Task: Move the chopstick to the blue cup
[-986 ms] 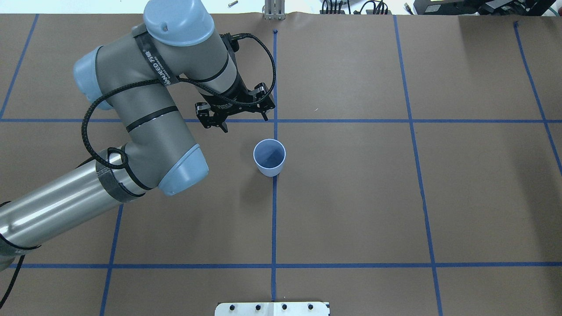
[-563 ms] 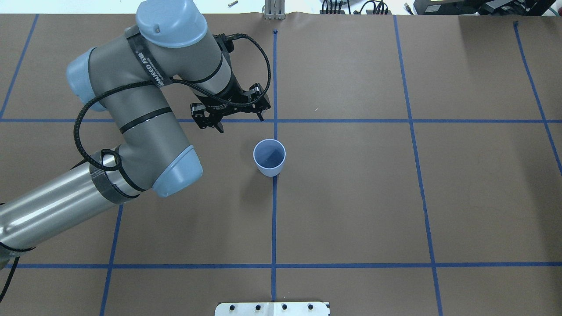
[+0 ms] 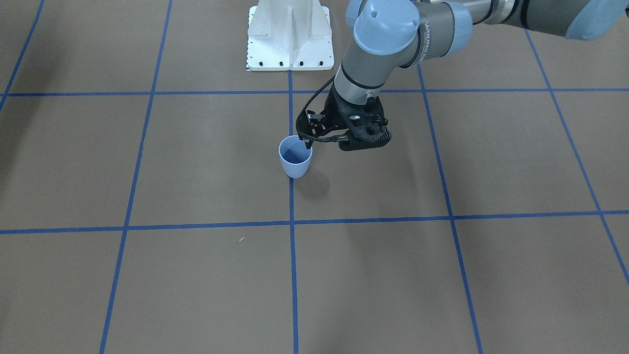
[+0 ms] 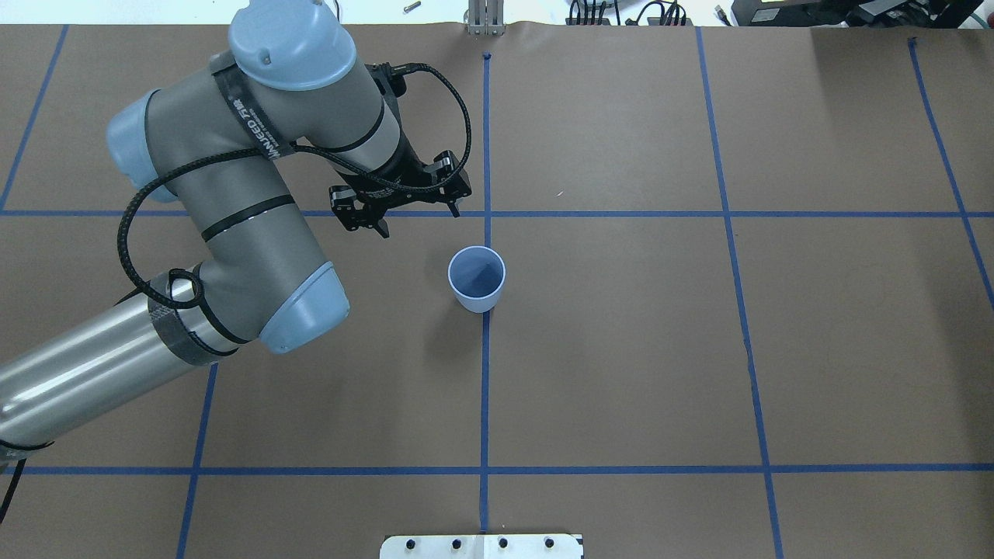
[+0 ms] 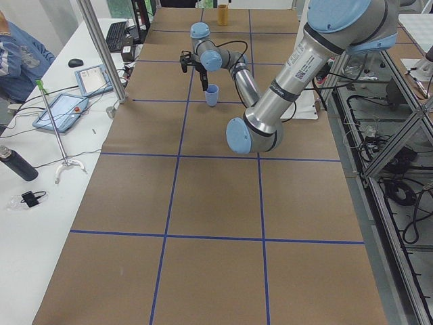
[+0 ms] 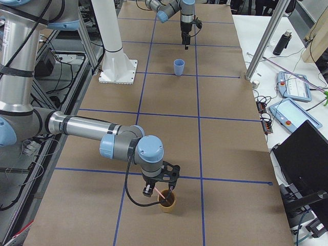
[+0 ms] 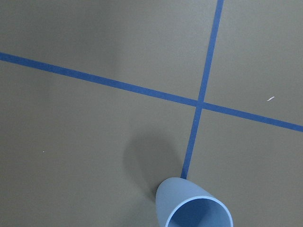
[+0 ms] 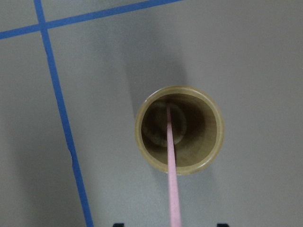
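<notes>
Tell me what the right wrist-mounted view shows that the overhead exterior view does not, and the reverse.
Only the right wrist-mounted view shows the chopstick standing in a tan cup. Only the overhead exterior view shows the empty blue cup and the left gripper, fingers apart, clear of it. Both show the brown table cover with blue tape lines.

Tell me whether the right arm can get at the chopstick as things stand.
Probably yes. The right gripper hangs directly over the tan cup, and the chopstick stands up out of it with nothing in the way.
</notes>
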Robot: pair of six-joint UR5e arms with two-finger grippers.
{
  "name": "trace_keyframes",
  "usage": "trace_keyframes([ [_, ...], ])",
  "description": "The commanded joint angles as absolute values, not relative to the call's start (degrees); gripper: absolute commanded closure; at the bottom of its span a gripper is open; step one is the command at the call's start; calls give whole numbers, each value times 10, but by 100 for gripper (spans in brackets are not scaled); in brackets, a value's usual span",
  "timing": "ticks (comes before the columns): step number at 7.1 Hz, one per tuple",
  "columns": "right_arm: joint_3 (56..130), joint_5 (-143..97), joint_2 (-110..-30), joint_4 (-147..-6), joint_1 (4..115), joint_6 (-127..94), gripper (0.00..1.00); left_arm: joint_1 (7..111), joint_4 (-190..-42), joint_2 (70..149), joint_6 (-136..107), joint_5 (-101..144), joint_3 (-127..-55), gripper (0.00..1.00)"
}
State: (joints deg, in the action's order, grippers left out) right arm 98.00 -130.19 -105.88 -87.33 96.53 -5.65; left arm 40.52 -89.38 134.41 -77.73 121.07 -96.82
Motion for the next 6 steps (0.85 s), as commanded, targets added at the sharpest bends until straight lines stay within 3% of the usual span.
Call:
trace_keyframes([
  [1, 940, -1303, -1063, -808, 966, -65, 58, 405, -894, 1344, -777, 1209, -969, 2],
  [2, 942, -1304, -1062, -808, 967, -65, 100, 405, -894, 1344, -777, 1209, -969, 2],
  [6, 974, -1317, -1060, -815, 1021, -61, 100, 404, -895, 1325, -777, 1208, -990, 2],
])
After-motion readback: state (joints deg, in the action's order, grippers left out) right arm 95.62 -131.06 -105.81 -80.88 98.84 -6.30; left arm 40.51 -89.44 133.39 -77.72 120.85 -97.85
